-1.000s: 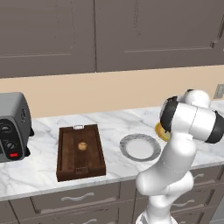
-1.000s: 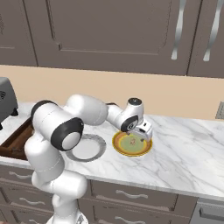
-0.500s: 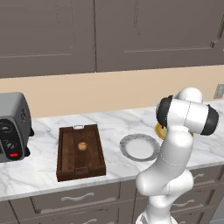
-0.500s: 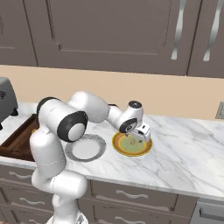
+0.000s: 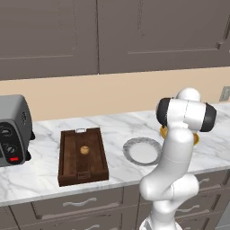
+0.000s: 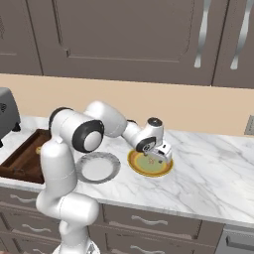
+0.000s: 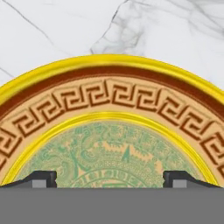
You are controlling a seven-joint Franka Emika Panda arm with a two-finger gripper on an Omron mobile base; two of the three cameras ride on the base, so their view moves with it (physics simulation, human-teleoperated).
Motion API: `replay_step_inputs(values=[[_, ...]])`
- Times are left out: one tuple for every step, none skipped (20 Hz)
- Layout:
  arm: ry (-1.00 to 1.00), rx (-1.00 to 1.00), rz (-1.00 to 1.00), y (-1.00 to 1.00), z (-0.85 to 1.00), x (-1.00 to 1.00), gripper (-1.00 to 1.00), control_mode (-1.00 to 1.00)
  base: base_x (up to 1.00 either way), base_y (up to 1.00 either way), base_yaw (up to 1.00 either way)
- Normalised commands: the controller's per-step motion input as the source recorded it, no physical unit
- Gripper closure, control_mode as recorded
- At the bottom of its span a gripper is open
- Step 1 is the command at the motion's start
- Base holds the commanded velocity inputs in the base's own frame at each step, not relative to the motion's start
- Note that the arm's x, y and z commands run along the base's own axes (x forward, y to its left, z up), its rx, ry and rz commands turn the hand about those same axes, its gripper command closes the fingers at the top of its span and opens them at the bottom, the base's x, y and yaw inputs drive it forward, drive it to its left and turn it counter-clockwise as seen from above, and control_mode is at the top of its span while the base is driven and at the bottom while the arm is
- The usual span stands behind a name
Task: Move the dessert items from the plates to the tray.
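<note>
Already 1 dessert item lies in the middle of the dark wooden tray, which sits on the left part of the marble counter, just right of the grey toaster. That placement reads as half the job finished. The grey plate in the middle of the counter is bare, which fits that judgement.

Now the gripper hangs low over the yellow plate at the right, pointing down at its greenish centre. In the hand view its 2 dark fingertips stand far apart at the bottom edge, jaws nearly at full spread, with nothing between them. It holds nothing.

The second dessert item I cannot make out with certainty; a small tan speck on the yellow plate beneath the hand in the right base view may be it, but it is too small to be sure. The wide stance over the plate's centre suggests a descent for a pick from this plate.

Counted: 2 plates, 1 tray, 1 toaster, 1 dessert item plainly visible.
</note>
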Motion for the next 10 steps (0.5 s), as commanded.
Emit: replay_step_inputs(values=[[0.0,0.0,0.0,0.0,0.0,0.0,-1.0,-1.0,0.0,0.0,0.0],[0.0,0.0,0.0,0.0,0.0,0.0,-1.0,-1.0,0.0,0.0,0.0],[0.0,0.0,0.0,0.0,-0.01,-0.16,-1.0,-1.0,0.0,0.0,0.0],[0.0,0.0,0.0,0.0,0.0,-0.11,-1.0,-1.0,0.0,0.0,0.0],[0.0,0.0,0.0,0.0,0.0,0.0,-1.0,-1.0,0.0,0.0,0.0],[0.0,0.0,0.0,0.0,0.0,0.0,-1.0,-1.0,0.0,0.0,0.0],[0.0,0.0,0.0,0.0,0.0,0.0,-1.0,-1.0,0.0,0.0,0.0],[0.0,0.0,0.05,0.13,0.0,-0.48,-1.0,-1.0,0.0,0.0,0.0],[-0.01,0.0,0.07,0.15,0.0,-0.59,-1.0,-1.0,0.0,0.0,0.0],[0.0,0.0,0.05,0.11,0.0,-0.26,-1.0,-1.0,0.0,0.0,0.0]])
